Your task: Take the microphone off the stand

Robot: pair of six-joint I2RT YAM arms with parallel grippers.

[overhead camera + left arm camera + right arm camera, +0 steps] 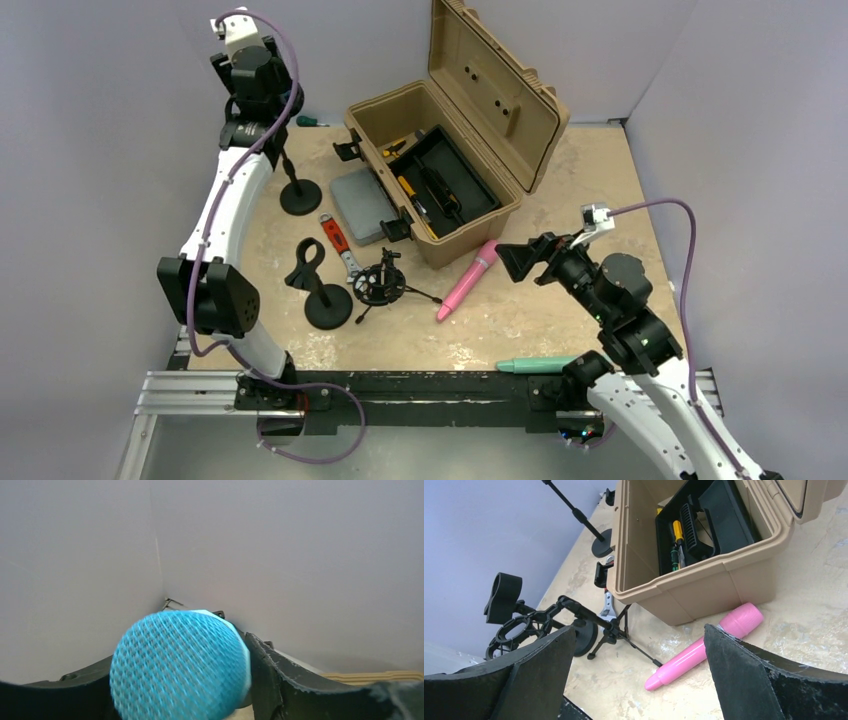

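A microphone (pixel 180 667) with a blue mesh head fills the space between the fingers in the left wrist view, slightly blurred. The right finger (pixel 285 680) lies against the head's rim. The left finger (pixel 65 692) is partly hidden behind the head, so no contact shows there. In the top view my left gripper (pixel 252 80) is high at the far left corner, above the black stand (pixel 300 195) with its round base, and it hides the microphone. My right gripper (pixel 520 262) hangs open and empty over the table, its fingertips (pixel 734 670) near a pink cylinder (pixel 704 647).
An open tan toolbox (pixel 450 150) with tools stands at the back centre, a grey case (pixel 362 205) beside it. A second clip stand (pixel 325 295), a tripod shock mount (pixel 382 285) and a red-handled wrench (pixel 337 240) lie in the middle. A teal cylinder (pixel 535 364) lies at the front edge.
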